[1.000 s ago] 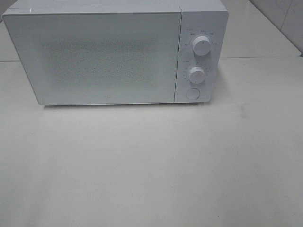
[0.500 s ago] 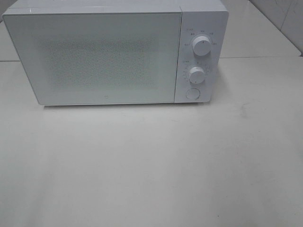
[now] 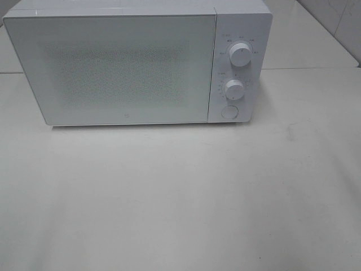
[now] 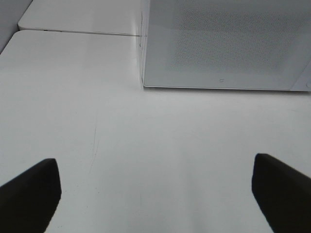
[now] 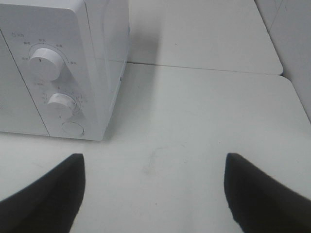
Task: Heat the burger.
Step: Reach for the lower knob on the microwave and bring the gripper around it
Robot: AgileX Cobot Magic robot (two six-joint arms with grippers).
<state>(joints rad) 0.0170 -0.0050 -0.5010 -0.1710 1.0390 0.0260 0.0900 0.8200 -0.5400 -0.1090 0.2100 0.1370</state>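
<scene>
Overhead and wrist views, both arms drawn back. The white table filled the overhead view. At its 12 o'clock side stood a white microwave. Its speckled door was closed flush, and nothing could be made out through it. The left tool hovered over bare table facing the door, fingers spread wide with nothing between them. The right tool faced the control panel at the 3 o'clock end of the microwave, likewise spread and empty. On that panel an upper dial sat at 12 o'clock of a lower dial, with a round button at 6 o'clock of both.

The burger appeared in no view. Whether it lay behind the closed door could not be told.

Handling, as a judgement from the task alone: a burger would be light, soft and easily crushed. Its stacked layers would tend to slide apart, and the bun could be slick. A gentle, wide hold across the sides, low enough to span both bun halves, would probably suit it best. A pinch on the dome alone might lift off only the top.
</scene>
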